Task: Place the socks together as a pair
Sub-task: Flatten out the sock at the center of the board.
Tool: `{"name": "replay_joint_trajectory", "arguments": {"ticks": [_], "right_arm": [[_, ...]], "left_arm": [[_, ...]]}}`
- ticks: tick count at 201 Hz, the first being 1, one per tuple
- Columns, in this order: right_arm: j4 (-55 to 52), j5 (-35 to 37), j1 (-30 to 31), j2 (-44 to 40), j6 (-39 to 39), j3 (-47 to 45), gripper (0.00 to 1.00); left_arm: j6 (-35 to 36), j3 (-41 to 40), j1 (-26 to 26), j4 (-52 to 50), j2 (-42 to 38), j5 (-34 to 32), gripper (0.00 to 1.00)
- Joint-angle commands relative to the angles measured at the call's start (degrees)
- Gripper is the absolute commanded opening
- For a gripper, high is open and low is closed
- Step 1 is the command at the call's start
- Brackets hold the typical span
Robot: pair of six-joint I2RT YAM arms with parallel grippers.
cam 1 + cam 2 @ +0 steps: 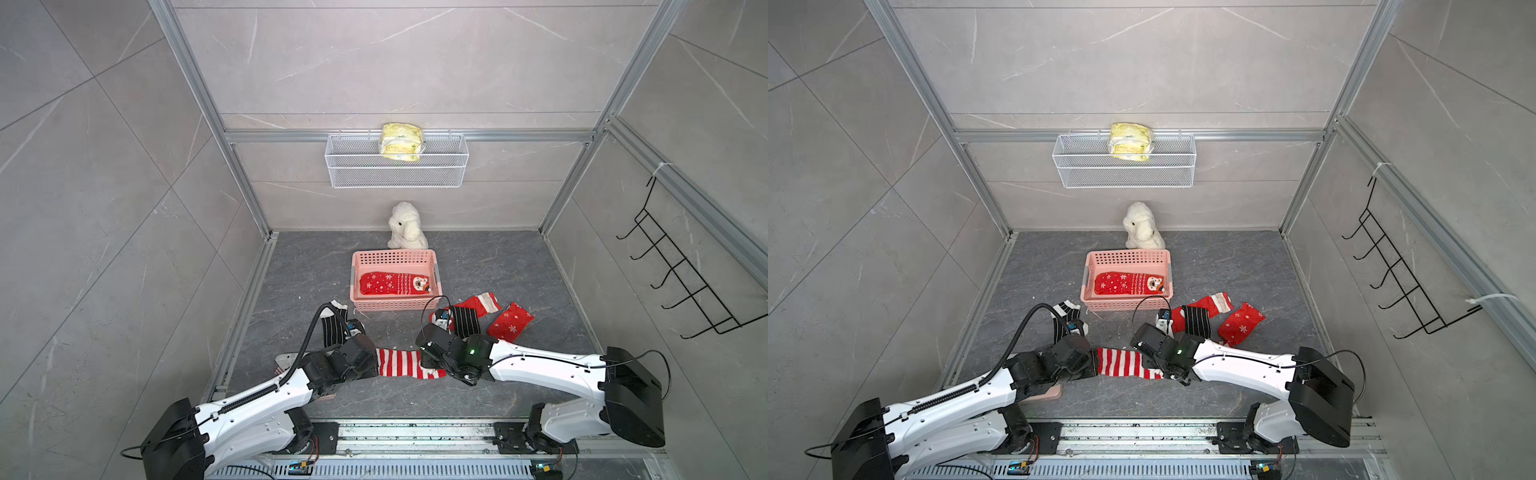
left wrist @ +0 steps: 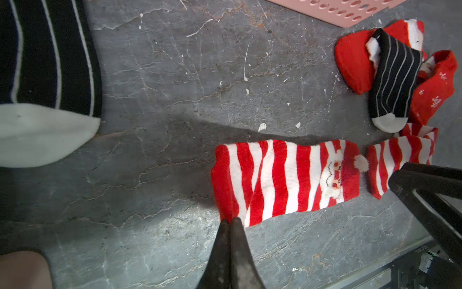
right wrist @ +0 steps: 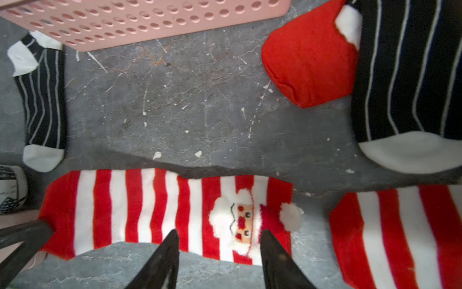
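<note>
Striped Santa sock [image 1: 399, 362] lies at 6 o'clock of the pink basket [image 1: 395, 306].
Left pincer [image 2: 231, 221] clamps its toe; right pincer [image 3: 220, 232] gapes over its Santa face. Best drag it flat toward its striped mate [image 3: 400, 237] at 3 o'clock.

The left gripper [image 2: 230, 221] is pinching the red toe corner of the striped Santa sock [image 2: 282, 180] lying flat on the grey table [image 2: 162, 87] — jaws pressed together. A second striped sock [image 2: 397, 160] is lying just past its cuff, and a black pinstriped sock [image 2: 392, 77] is lying across red socks [image 2: 355, 60] near it.
</note>
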Motion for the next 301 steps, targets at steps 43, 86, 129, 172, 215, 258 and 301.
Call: {"name": "replay_joint_trajectory", "arguments": {"ticks": [43,86,129,172,215,258,301], "right_arm": [[5.6,-4.8,-5.5,-0.9,-0.2,-9.5,0.44],[10.4,-7.8,-7.7,0.4,-0.5,-11.4,0.39],[11.3,-7.5,-7.9,-0.2,-1.0,-11.6,0.34],[12.1,-7.7,-8.2,1.1,-0.8,-12.0,0.23],[11.7,-7.6,-8.7,0.7,-0.9,-12.2,0.07],[10.1,-6.5,-9.0,-2.8,-0.9,-13.3,0.0],[7.9,-5.5,-9.1,-7.0,-1.0,-14.1,0.0]], "left_arm": [[1.2,1.6,0.0,-3.4,1.1,-1.2,0.0],[1.3,1.3,0.0,-3.9,1.8,-1.1,0.0],[1.1,0.5,0.0,-3.5,1.7,-1.6,0.0],[1.0,0.5,0.0,-3.5,1.9,-1.9,0.0],[1.2,0.8,0.0,-4.0,1.7,-2.4,0.0],[1.8,1.9,0.0,-5.3,1.6,-3.4,0.0],[2.9,3.2,0.0,-5.8,2.2,-4.3,0.0]]}}
